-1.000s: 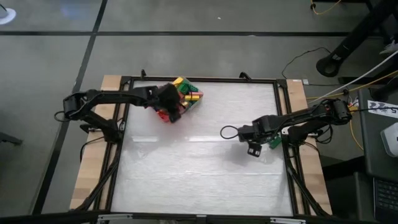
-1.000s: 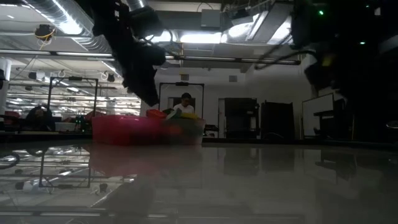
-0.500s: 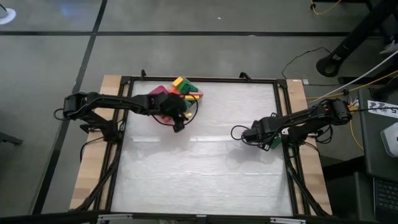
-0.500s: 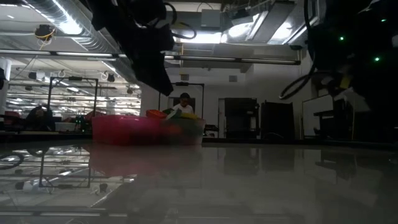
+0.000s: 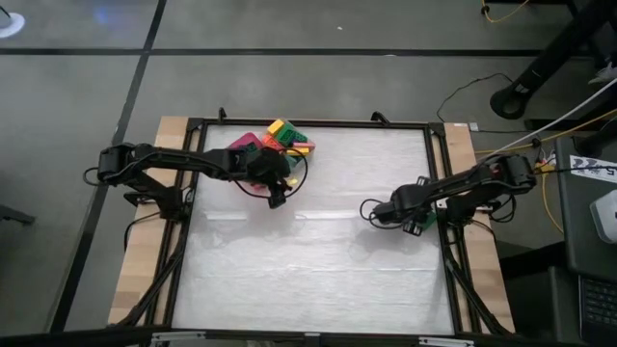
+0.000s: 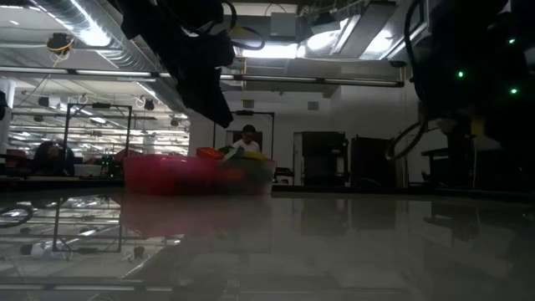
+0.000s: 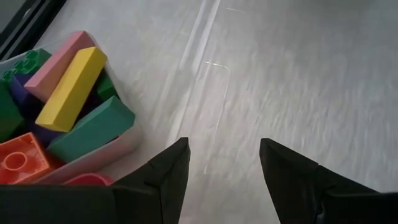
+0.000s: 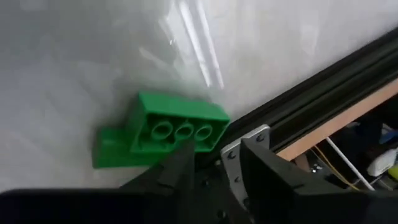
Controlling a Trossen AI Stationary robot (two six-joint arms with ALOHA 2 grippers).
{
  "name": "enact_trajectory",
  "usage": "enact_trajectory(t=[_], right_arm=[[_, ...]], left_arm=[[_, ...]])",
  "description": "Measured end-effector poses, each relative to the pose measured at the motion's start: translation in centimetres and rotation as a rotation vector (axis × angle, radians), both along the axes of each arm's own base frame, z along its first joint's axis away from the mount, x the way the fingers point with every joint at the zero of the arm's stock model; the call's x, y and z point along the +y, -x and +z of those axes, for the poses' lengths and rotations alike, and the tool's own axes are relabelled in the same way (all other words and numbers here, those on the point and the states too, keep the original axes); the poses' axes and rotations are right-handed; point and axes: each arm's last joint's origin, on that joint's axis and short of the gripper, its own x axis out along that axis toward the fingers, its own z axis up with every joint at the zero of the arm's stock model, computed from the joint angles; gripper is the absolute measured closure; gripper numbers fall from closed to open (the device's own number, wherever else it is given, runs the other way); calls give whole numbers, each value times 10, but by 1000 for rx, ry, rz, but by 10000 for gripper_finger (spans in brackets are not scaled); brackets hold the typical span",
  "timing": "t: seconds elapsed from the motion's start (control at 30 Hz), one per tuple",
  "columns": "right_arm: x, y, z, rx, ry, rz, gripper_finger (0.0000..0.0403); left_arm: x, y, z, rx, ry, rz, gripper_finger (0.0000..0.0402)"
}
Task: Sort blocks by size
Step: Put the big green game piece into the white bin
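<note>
At 3 o'clock of worktop [image 5: 308,280], right tool [image 8: 214,163], half spread, nears green block [image 8: 158,129]; left tool [image 7: 222,163] w/ jaws spread, empty, by blocks [image 5: 278,140] at 11 o'clock. Next: pinch it.

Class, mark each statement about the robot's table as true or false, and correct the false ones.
1. The left gripper has its fingers apart with nothing between them. True.
2. A green block lies on the table near the right gripper. True.
3. The green block lies upside down, its hollow underside showing. True.
4. The long yellow block lies alone in the middle of the table. False: it sits on the pile of blocks in the clear tray.
5. The left gripper hangs at the table's near edge. False: in the high view it is beside the pile at the far side.
</note>
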Motion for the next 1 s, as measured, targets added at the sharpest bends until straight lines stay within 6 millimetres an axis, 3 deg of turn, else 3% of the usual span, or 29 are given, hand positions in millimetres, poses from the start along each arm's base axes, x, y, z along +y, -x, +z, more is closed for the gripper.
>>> enact_trajectory(t=[0.27,0.5,0.83,1.0], right_arm=[[1,-3,-12,105,-26,16,348],[5,-10,-25,97,-108,-21,385],[7,-20,-27,6,-142,-25,395],[9,-36,-19,-91,-155,-17,397]], left_arm=[[0,0,0,0,0,0,219],[0,0,0,0,0,0,219],[0,0,0,1,0,0,219],[0,0,0,1,0,0,219]])
